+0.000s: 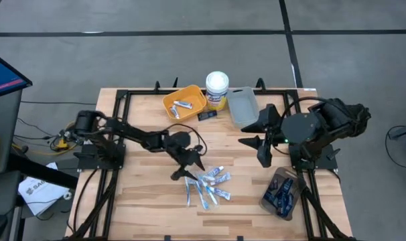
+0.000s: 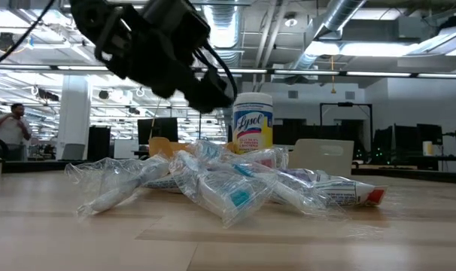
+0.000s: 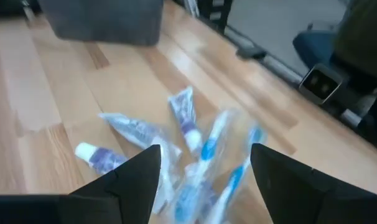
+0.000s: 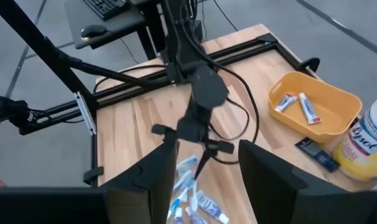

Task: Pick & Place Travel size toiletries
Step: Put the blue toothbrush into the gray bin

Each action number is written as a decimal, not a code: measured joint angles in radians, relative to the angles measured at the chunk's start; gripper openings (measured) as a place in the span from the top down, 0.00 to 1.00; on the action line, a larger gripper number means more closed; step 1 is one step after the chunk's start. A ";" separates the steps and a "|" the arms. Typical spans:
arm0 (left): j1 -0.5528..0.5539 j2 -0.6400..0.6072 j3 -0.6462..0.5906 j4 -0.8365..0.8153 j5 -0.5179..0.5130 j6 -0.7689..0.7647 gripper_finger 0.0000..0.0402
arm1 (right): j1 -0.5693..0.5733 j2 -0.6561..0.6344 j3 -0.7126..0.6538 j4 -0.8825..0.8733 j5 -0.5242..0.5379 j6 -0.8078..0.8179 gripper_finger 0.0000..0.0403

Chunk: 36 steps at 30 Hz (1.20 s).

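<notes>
My left gripper hangs just above the back left edge of the pile of travel size toiletries, its two dark fingers spread apart and holding nothing; through its wrist camera I see the pile between and beyond them, though the tubes there are smeared and hard to separate. The pile lies in the middle of the wooden tabletop, toward its front, and is made of small white-and-blue tubes and toothbrushes in clear crinkled wrappers, overlapping so that I cannot count them. From table height, a red-tipped tube sticks out at one end of the heap, and the left arm's dark body fills the upper part of the view, its fingertips in sight. Farther back, a yellow bin holds two more small tubes, and a flat dark packet lies on the wood just beside it. Next to the bin stands a yellow canister with a white lid, and beside that an empty grey bin. My right gripper waits well apart from the pile, over the right side of the tabletop, fingers parted and empty. At the right front edge a dark tray holds blue-and-white items too small to make out. In the room behind, a person stands far off.
</notes>
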<state>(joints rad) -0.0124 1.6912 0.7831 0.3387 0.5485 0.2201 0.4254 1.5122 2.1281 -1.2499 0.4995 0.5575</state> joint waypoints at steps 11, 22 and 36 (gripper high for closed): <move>-0.004 0.128 0.032 -0.022 -0.027 0.038 0.41 | 0.015 0.000 0.000 0.000 -0.001 0.049 0.60; -0.010 0.153 0.031 -0.025 -0.096 0.045 0.50 | 0.034 0.000 0.000 0.002 -0.001 0.054 0.62; -0.010 0.143 0.031 -0.027 -0.112 0.035 0.89 | 0.034 0.000 0.000 0.001 -0.003 0.054 0.65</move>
<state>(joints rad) -0.0219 1.8341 0.8141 0.3112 0.4370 0.2551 0.4591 1.5120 2.1281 -1.2491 0.4961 0.6113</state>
